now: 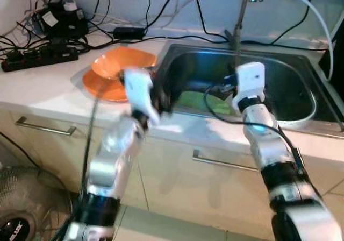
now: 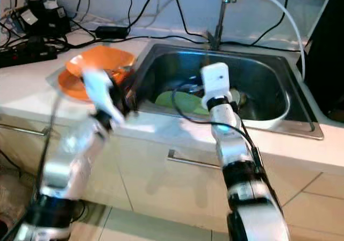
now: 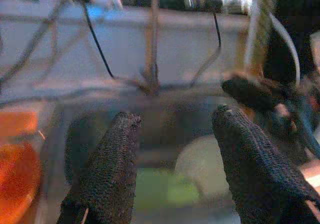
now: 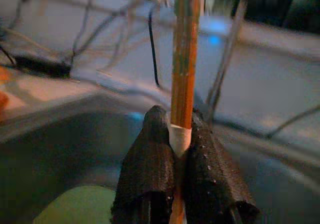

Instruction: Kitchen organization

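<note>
My right gripper point(image 4: 177, 118) is shut on a thin wooden stick point(image 4: 185, 54) with a pale band, which stands upright between the fingers. It hangs over the middle of the steel sink point(image 1: 293, 98). A green plate point(image 1: 200, 102) lies on the sink floor below it, with a paler dish point(image 3: 200, 164) beside it. My left gripper point(image 3: 175, 119) is open with nothing between its fingers, at the sink's left front corner point(image 1: 161, 97). Orange plates point(image 1: 115, 71) are stacked on the counter just left of the sink.
The faucet point(image 1: 240, 20) rises behind the sink, with a white hose point(image 1: 317, 20) arching to the right. A power strip point(image 1: 32, 58) and black cables lie on the back left counter. Drawer handles point(image 1: 45, 126) run below the counter edge. A fan point(image 1: 16, 198) stands on the floor.
</note>
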Robot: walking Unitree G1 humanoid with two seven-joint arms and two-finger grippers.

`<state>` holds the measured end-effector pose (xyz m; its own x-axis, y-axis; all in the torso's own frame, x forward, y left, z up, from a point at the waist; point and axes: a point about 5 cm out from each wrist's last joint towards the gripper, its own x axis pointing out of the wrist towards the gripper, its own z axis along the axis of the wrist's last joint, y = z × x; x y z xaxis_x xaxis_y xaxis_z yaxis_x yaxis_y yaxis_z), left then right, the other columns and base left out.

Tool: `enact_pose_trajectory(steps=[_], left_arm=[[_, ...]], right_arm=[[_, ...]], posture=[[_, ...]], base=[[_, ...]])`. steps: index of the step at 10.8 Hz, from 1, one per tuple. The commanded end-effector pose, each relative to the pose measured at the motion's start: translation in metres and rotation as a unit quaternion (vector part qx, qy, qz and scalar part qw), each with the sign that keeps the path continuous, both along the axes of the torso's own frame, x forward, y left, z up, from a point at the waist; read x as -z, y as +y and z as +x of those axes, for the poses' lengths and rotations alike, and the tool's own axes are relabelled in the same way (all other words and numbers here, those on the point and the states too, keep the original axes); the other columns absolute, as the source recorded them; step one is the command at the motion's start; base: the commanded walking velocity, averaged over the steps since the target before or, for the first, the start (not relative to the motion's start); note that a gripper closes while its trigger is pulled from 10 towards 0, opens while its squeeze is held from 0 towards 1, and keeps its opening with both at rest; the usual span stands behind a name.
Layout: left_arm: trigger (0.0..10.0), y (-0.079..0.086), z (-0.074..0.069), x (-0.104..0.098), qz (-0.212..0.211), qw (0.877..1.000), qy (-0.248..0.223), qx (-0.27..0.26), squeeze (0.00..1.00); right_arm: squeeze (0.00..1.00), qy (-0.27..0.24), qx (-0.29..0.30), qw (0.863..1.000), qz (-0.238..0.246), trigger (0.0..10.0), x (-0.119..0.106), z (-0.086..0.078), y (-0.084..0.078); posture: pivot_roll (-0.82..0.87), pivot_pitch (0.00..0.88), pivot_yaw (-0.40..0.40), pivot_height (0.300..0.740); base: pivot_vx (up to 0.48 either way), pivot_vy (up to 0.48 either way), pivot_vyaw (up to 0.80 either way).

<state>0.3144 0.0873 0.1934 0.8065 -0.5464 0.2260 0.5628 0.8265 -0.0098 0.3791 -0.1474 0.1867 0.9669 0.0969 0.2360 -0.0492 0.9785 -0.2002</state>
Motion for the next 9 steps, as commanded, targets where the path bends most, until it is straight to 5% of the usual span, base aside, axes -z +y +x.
enact_pose_trajectory(steps=[1,7,8,9], left_arm=[[10.0,-0.005,-0.001,0.011,0.027,1.0,0.014,0.006,0.0],[10.0,-0.009,-0.007,0.048,0.097,0.993,0.069,0.028,0.0],[10.0,-0.01,-0.009,0.049,0.096,0.992,0.072,0.033,0.0],[10.0,-0.01,-0.01,0.049,0.097,0.992,0.071,0.034,0.0]], right_arm=[[0.0,0.01,0.004,1.0,0.021,10.0,0.0,0.006,-0.001],[0.0,0.126,0.029,0.988,0.079,10.0,0.039,0.013,-0.009],[1.0,0.129,0.031,0.988,0.085,10.0,0.041,0.013,-0.011],[1.0,0.127,0.033,0.988,0.086,10.0,0.04,0.013,-0.012]], posture=[[0.14,0.01,0.011,0.74],[0.18,0.0,-0.004,0.74],[0.18,0.0,-0.004,0.74],[0.18,0.0,-0.004,0.74]], base=[[0.0,0.0,0.0],[0.0,0.0,0.0],[0.0,0.0,0.0],[0.0,0.0,0.0]])
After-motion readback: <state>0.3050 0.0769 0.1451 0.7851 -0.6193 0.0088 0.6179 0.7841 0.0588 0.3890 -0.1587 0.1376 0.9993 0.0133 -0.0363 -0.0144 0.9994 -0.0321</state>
